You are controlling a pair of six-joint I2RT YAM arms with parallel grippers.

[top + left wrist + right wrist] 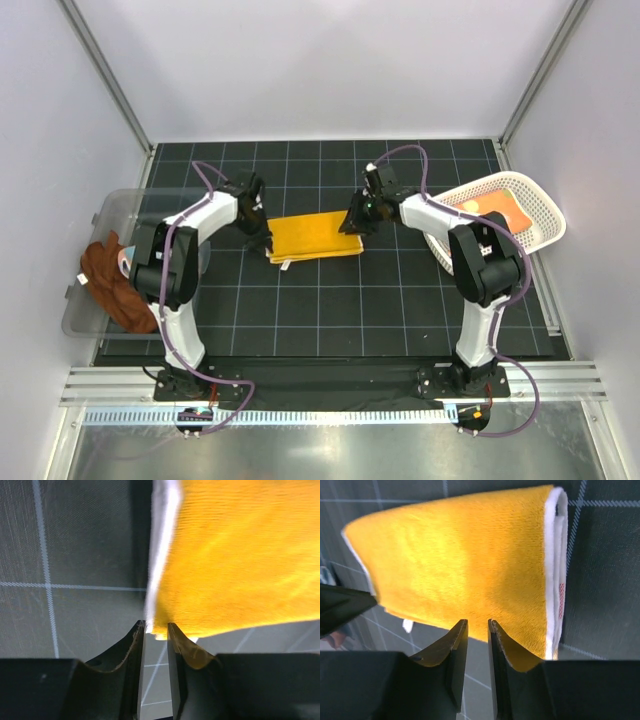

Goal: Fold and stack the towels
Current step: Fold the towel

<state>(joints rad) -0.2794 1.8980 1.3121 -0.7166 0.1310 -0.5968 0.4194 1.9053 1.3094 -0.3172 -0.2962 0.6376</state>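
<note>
A plain yellow-orange towel (pixel 315 238) lies folded flat on the black grid mat, with a white hem along its edge. My left gripper (pixel 262 240) is at its left end. In the left wrist view the jaws (pixel 156 626) stand a narrow gap apart, with the towel's corner (pixel 240 565) just at their tips. My right gripper (pixel 352 225) is at the towel's right end. In the right wrist view its jaws (pixel 478 622) also stand narrowly apart, with the towel's edge (pixel 460 560) showing between their tips and mat below it in the gap. A rust-brown towel (pixel 110 280) lies bunched at the far left.
A clear plastic bin (pixel 110 205) sits at the left edge of the mat under the rust-brown towel. A white perforated basket (pixel 540 200) at the right holds a red-orange towel (pixel 490 212). White walls close in the back and sides.
</note>
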